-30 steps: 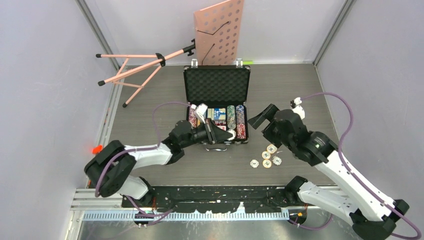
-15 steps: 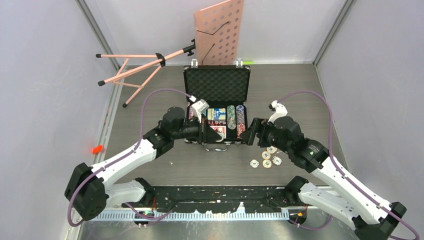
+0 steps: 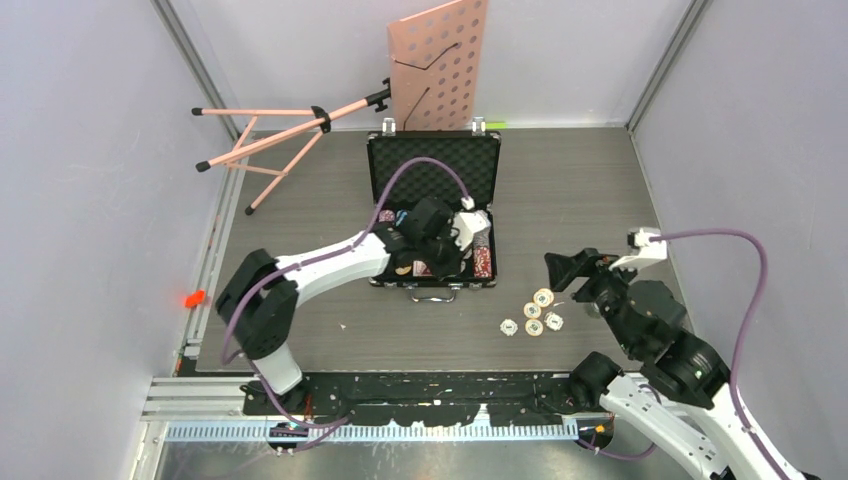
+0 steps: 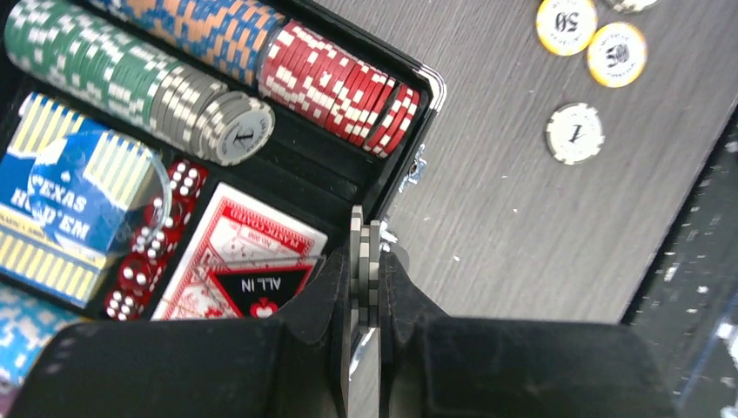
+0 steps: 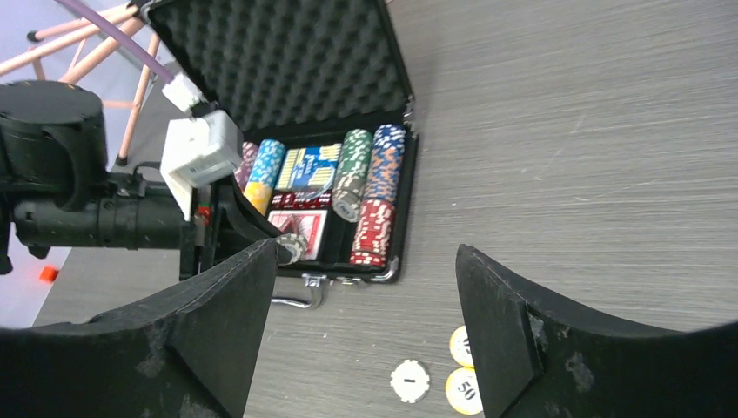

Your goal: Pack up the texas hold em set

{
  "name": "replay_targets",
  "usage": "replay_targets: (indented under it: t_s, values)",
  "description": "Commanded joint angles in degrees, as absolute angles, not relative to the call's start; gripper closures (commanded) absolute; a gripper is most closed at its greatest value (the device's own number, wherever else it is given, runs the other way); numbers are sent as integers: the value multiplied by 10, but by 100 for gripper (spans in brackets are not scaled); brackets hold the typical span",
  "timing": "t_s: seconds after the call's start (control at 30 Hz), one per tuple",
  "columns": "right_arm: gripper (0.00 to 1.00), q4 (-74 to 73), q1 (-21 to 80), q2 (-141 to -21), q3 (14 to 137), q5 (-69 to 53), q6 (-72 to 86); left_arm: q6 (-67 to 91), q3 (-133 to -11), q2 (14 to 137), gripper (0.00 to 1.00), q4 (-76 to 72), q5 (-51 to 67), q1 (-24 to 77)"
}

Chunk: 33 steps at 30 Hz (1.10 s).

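Within the last second the two arms moved. The right claw [image 5: 365, 261], which had been at the case's near right corner, had drawn back toward the right edge of the table [image 3: 580, 180]. It hung near the five loose chips [image 3: 534, 327] lying there, its fingers spread wide and holding nothing. The left arm had meanwhile swung from the left side to reach across the open case [image 3: 434, 165], which sat toward the far edge of the table in front of the pink music stand [image 3: 440, 65]. The left claw [image 4: 365, 261] was clamped on a thin stack of grey-and-white chips [image 4: 364, 239], held on edge over the near wall, beside the cards [image 4: 248, 252] and red dice [image 4: 152, 252]. That stack looked about to join the rows [image 4: 339, 87] already packed. The loose chips remained to be collected and the lid stood open.
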<state>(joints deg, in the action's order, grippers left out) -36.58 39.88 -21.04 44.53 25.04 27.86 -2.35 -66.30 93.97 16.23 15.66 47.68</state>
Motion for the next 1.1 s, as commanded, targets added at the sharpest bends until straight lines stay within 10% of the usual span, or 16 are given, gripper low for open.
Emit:
replay_targets:
  t_s: [0.0,0.87,1.07]
  values:
    - [19,-393,398,-163,461,326,244,-125,-727,979,100,203,106,489]
    - [19,-399,398,-156,444,345,226,-165,-851,1140,100,194,48,500]
    - [19,-401,398,-147,440,344,230,-158,-859,1142,80,197,21,501]
